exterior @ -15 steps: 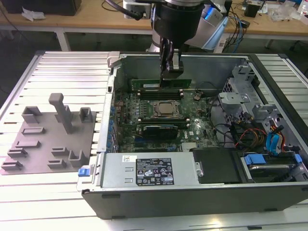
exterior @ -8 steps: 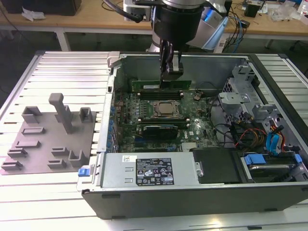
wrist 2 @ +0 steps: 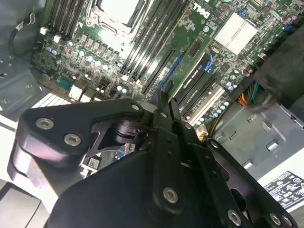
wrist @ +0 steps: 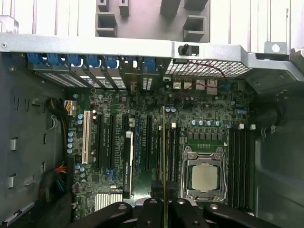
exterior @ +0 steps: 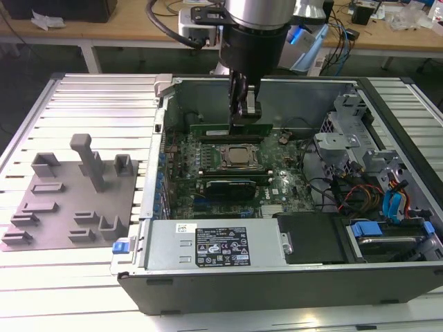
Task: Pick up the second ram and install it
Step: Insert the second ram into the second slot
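Open computer case [exterior: 387, 277] on slatted table [exterior: 83, 97], tool [exterior: 248, 114] grasping second ram [wrist: 164, 156] edge-on above motherboard [wrist: 142, 142]

Processor socket [exterior: 239, 158] lies inside computer case [exterior: 277, 277].

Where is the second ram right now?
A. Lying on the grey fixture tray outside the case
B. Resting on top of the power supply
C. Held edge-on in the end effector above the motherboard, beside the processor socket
C: the end effector grips the second ram edge-on over the motherboard, beside the processor socket.
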`<state>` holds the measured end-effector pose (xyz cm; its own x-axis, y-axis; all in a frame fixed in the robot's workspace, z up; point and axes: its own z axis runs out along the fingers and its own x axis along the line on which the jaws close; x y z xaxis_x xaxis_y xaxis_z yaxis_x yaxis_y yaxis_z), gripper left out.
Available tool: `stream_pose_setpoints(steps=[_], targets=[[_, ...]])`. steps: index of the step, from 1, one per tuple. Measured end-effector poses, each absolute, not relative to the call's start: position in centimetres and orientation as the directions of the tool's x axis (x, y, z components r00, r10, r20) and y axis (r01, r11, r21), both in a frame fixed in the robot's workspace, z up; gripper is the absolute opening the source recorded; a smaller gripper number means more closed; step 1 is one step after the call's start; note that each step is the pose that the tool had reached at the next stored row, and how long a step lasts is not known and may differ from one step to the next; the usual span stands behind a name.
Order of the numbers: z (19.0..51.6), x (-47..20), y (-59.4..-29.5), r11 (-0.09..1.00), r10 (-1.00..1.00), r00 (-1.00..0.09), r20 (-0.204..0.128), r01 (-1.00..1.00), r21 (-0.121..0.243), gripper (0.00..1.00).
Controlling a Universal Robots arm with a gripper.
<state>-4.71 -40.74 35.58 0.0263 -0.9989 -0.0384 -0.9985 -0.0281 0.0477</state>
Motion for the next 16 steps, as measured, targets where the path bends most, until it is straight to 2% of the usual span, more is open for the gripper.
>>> stream_pose_setpoints(steps=[16], targets=[[32.9, -4.7, -40.7, -0.028, -0.999, 0.026, -0.038, -0.998, 0.048, 0.11]])
